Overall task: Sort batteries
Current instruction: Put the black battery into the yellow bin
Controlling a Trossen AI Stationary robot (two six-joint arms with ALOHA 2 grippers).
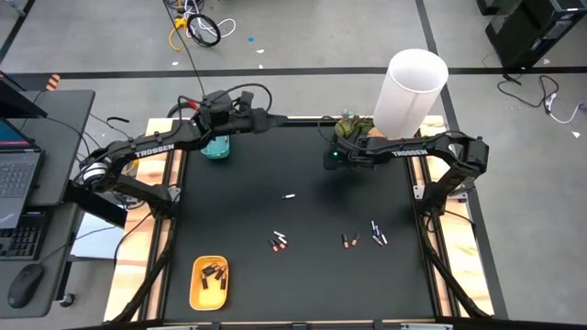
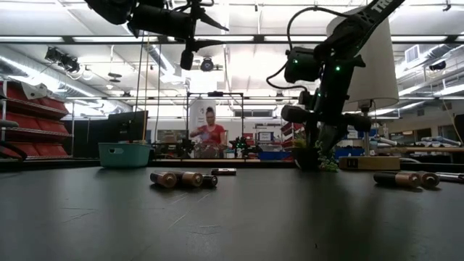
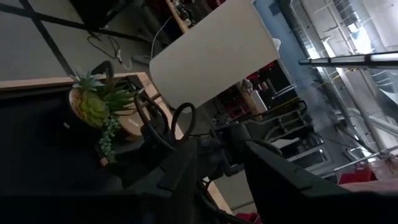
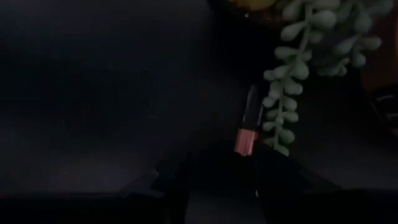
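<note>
While the left gripper (image 1: 218,108) hovers raised, fingers unclear, the right gripper (image 4: 245,155) reaches down, open, a battery (image 4: 248,121) just ahead of its fingers

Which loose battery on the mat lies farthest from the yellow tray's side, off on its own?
The pale battery lying alone mid-mat. The other loose ones sit in clusters nearer the front edge: a pair and a group to its right.

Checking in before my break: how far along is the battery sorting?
Partly done. Several dark batteries already lie in the yellow tray. In hand: the right gripper, near the plant at the far edge, has a dark, copper-ended battery just before its fingers. The left gripper hangs above the teal tray. Left: a pale battery mid-table and nearer clusters.
</note>
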